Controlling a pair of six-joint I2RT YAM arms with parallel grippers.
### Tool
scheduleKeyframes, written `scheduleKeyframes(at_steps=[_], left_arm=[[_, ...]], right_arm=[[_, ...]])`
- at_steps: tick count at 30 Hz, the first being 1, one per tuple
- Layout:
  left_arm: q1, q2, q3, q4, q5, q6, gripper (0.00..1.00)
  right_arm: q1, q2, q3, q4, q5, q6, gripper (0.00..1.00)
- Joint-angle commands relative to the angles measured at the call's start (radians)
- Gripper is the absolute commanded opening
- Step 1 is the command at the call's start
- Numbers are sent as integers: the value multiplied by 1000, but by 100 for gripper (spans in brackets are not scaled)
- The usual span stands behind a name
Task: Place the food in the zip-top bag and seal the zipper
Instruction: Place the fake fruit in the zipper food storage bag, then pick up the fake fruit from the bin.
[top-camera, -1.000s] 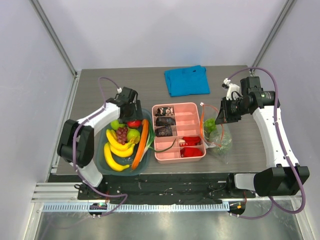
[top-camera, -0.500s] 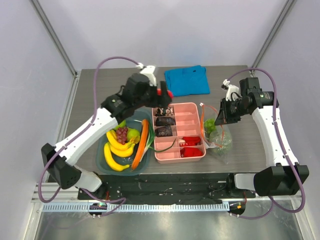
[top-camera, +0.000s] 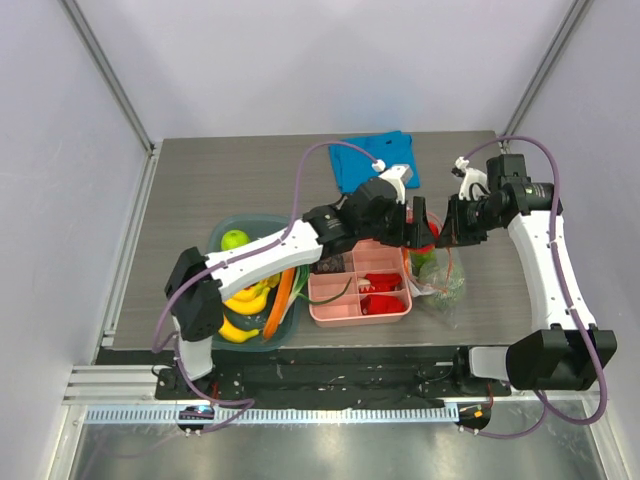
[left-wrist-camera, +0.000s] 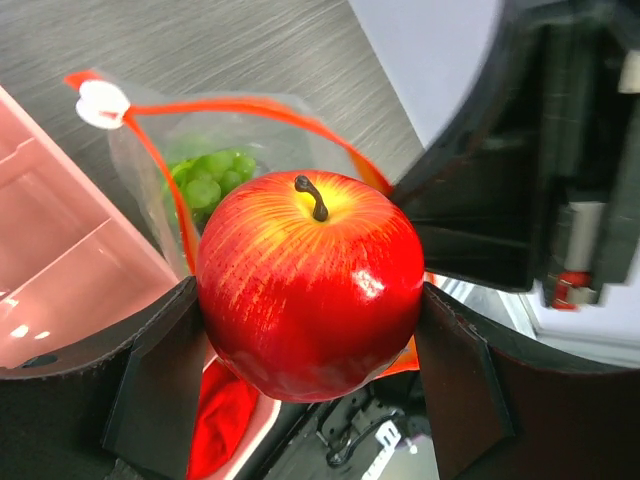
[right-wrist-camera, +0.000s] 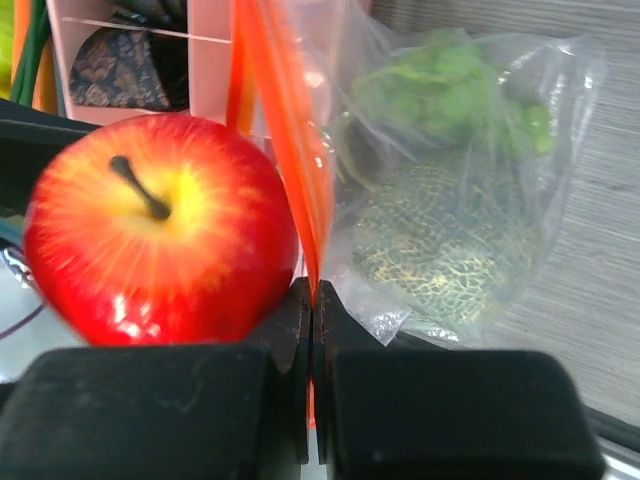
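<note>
My left gripper (top-camera: 418, 226) is shut on a shiny red apple (left-wrist-camera: 310, 285) and holds it just above the open mouth of the clear zip-top bag (top-camera: 441, 277). The orange-red zipper (left-wrist-camera: 250, 105) rims that mouth, with a white slider (left-wrist-camera: 100, 103) at one end. My right gripper (right-wrist-camera: 312, 300) is shut on the zipper strip (right-wrist-camera: 275, 120) and holds the mouth up beside the apple (right-wrist-camera: 160, 240). A netted melon (right-wrist-camera: 440, 250) and green grapes (right-wrist-camera: 440, 90) lie inside the bag.
A pink compartment tray (top-camera: 390, 312) sits just left of the bag, under my left arm. A green bowl (top-camera: 222, 232) further left holds a green apple (top-camera: 234, 239), bananas and a carrot. A blue cloth (top-camera: 355, 160) lies at the back.
My left arm has swung from the green bowl across the pink tray to the bag mouth, carrying the red apple. My right gripper has stayed on the zipper.
</note>
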Motion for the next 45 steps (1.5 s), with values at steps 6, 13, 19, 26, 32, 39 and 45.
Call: scheduleKeyframes(at_steps=[6, 13, 19, 26, 32, 39, 45], left_arm=[[-4, 157, 85, 114, -38, -128, 69], [16, 158, 152, 20, -110, -94, 98], [68, -20, 126, -133, -37, 28, 100], [261, -344, -139, -368, -80, 275, 100], [550, -517, -411, -458, -169, 309, 100], [645, -490, -481, -501, -403, 290, 100], [662, -364, -512, -475, -447, 240, 100]], right_arm=[[-8, -39, 16, 1, -30, 6, 1], [-8, -39, 27, -5, 1, -3, 1], [-8, -29, 25, -5, 30, -14, 1], [-8, -34, 15, -4, 33, -28, 1], [-8, -39, 7, -4, 32, -34, 1], [-8, -39, 9, -4, 35, -32, 1], [-8, -28, 7, -1, 32, -25, 1]])
